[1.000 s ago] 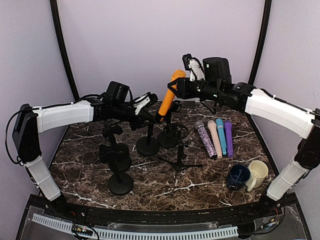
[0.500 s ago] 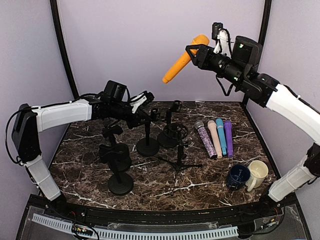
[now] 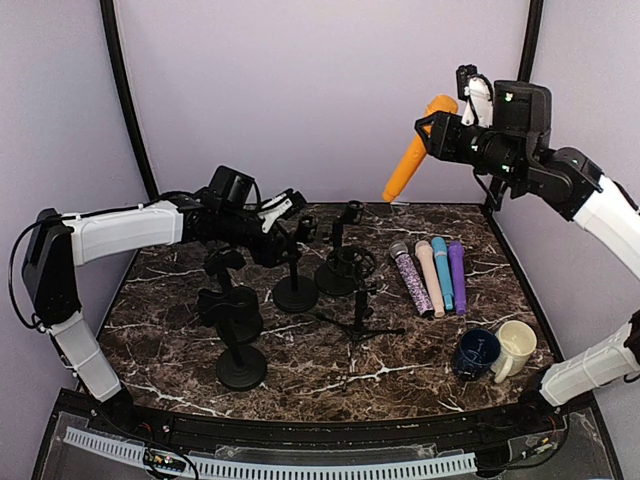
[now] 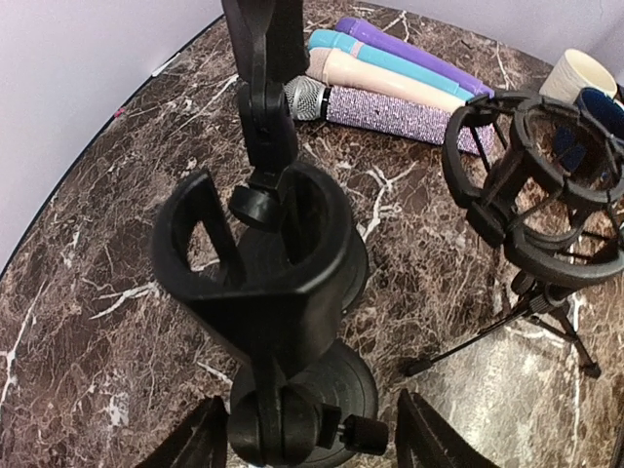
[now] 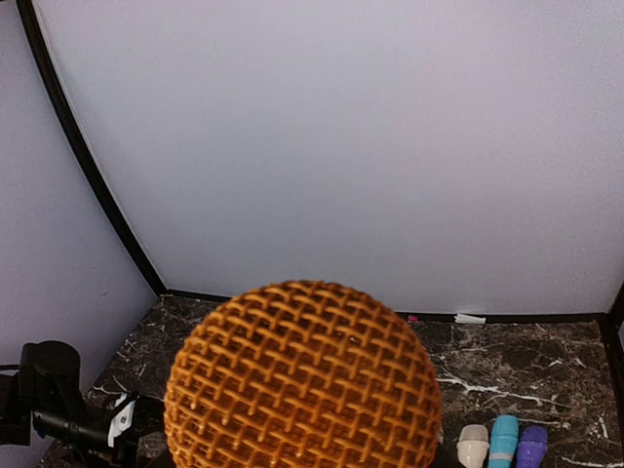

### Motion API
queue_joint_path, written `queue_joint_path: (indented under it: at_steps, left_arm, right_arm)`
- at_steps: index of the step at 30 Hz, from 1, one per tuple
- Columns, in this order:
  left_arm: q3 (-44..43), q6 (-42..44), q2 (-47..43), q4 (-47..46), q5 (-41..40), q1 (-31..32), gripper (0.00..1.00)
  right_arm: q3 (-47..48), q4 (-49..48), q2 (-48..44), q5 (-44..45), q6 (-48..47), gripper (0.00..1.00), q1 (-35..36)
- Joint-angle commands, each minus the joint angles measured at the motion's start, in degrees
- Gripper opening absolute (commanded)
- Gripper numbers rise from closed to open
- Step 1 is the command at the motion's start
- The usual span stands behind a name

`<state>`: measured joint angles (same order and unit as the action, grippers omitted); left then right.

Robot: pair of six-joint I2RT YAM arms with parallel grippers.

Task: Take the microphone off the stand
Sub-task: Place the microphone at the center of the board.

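Two grippers logged. Left gripper (image 3: 298, 228), centre frame: jaws spread either side of the empty stand (image 4: 273, 283). Right gripper (image 3: 440, 135), upper right: pinching the orange microphone (image 3: 412, 155) high above the table (image 3: 300, 370), head up-right, tail down-left, well apart from the stand.

Orange microphone (image 3: 412, 158) aloft, tilted head-up, well apart from black stand (image 3: 296, 290).

Pale lilac walls (image 3: 300, 90) close in on three sides, evenly lit; two black curved struts (image 3: 125, 100) rise at the back corners; the bench (image 3: 300, 375) is dark marble veined white; a white slotted strip (image 3: 300, 466) runs along its near edge.
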<state>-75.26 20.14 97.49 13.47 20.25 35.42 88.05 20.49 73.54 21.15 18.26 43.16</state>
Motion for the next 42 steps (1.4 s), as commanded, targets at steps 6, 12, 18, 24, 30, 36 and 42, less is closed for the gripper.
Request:
queue_joint_path:
  at_steps: [6, 12, 18, 24, 30, 36, 42]
  left_arm:
    - [-8.7, -4.76, -5.96, -0.5, 3.25, 0.26, 0.66]
    - [-7.95, -10.03, -12.72, -2.06, -0.61, -0.77, 0.75]
    - [-1.68, -19.12, -21.52, -2.21, 1.51, -11.08, 0.79]
    - [7.59, -22.52, -27.34, -2.01, 1.66, -23.34, 0.82]
    - [18.26, -20.8, -33.58, -8.58, -3.07, -26.18, 0.82]
    - [23.35, -17.04, -36.02, -11.67, -7.52, -26.28, 0.82]
    - [23.77, -16.18, -35.88, -11.38, -7.25, -26.25, 0.82]
  right_arm:
    - [-1.18, 20.39, -0.87, 5.48, 4.47, 0.0, -3.97]
    - [-0.65, 26.1, 4.18, -3.12, 2.95, 0.0, -5.1]
    - [3.47, 35.22, 13.36, -4.54, 1.23, 0.0, -5.1]
    - [4.21, 35.65, 21.02, -7.79, 0.07, 0.0, -6.15]
    - [5.95, 33.6, 28.39, -14.06, -1.03, 0.0, -8.26]
    - [8.85, 32.67, 35.34, -15.58, -2.75, 0.0, -9.47]
    - [10.57, 29.57, 40.35, -16.15, -3.26, 0.01, -10.06]
